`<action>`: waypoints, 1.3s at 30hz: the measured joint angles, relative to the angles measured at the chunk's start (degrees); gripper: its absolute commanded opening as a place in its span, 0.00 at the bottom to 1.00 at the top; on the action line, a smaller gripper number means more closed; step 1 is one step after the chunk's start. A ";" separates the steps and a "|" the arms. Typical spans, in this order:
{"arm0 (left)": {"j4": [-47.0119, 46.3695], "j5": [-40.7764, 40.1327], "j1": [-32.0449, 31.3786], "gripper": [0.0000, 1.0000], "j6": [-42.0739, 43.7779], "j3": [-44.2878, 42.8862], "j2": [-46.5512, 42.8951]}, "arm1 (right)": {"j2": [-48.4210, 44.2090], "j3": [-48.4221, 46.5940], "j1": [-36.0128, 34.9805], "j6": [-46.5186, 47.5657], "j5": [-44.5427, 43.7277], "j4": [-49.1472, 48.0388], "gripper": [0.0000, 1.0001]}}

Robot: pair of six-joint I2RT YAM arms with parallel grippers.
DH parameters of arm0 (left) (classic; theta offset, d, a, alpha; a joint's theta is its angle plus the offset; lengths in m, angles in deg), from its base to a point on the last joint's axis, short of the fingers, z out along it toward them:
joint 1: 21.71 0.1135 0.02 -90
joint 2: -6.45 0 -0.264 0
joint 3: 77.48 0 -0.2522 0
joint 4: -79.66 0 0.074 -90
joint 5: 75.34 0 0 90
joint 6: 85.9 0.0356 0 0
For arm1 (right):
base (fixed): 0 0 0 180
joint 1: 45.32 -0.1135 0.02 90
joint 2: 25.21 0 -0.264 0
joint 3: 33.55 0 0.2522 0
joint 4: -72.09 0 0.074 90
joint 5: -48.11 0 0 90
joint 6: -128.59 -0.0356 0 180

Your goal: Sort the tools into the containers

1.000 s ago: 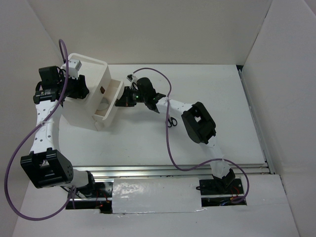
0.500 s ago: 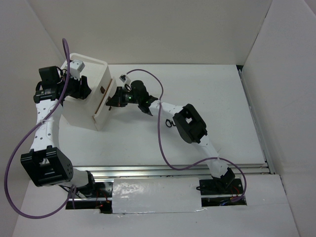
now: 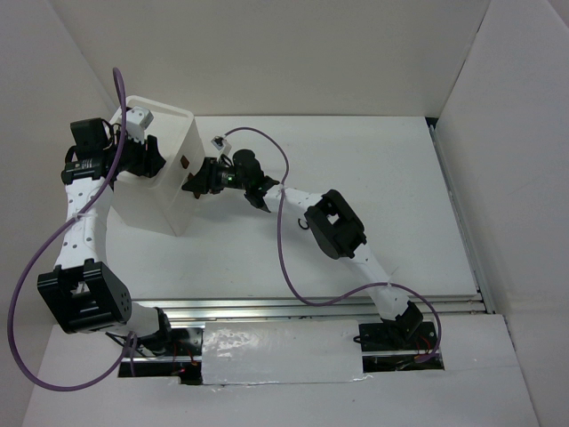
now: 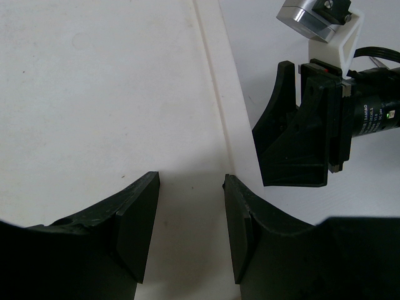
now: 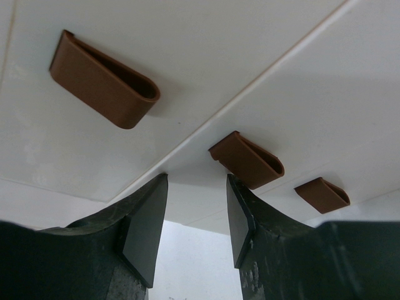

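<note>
The white cabinet (image 3: pixel 158 178) stands at the table's left with its drawers shut. In the right wrist view its front shows three red-brown handles: one upper left (image 5: pixel 103 81), one in the middle (image 5: pixel 247 160), one at the right (image 5: pixel 322 194). My right gripper (image 3: pixel 190 183) is open and empty, with its fingertips (image 5: pixel 150 212) against a drawer front, beside the middle handle. My left gripper (image 4: pixel 190 219) is open and empty, resting on the cabinet's top (image 4: pixel 94 94). The black-handled scissors (image 3: pixel 303 224) peek out beside the right arm. The screwdrivers and the tape roll are out of view.
The right arm (image 3: pixel 333 222) stretches across the middle of the table toward the cabinet. White walls close the table in at the back and on both sides. In the left wrist view the right gripper's body (image 4: pixel 306 131) shows beyond the cabinet's edge.
The open drawer, with a white roll in it, has been pushed shut as my right gripper moved left against its front. The left arm has barely moved.
</note>
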State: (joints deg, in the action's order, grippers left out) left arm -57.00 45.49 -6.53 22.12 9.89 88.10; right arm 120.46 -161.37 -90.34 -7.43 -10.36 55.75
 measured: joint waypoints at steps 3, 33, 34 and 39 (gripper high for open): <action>-0.07 0.00 0.00 0.60 -0.11 0.00 0.00 | -0.22 0.66 0.20 0.00 1.05 -0.94 0.52; -3.54 0.61 0.00 0.62 -0.44 2.75 -1.66 | -0.74 -4.50 3.52 -6.64 5.92 -10.99 0.79; -3.56 0.61 0.00 0.61 -0.44 2.78 -1.64 | -0.61 -4.50 3.52 -6.60 5.75 -10.95 0.79; -3.61 0.63 0.00 0.61 -0.44 2.80 -1.64 | -0.55 -4.50 3.63 -5.03 5.51 -10.86 0.76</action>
State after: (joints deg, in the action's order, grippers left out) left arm -60.61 46.12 -6.53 21.68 12.69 86.46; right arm 119.91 -165.87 -86.71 -12.46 -4.85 44.88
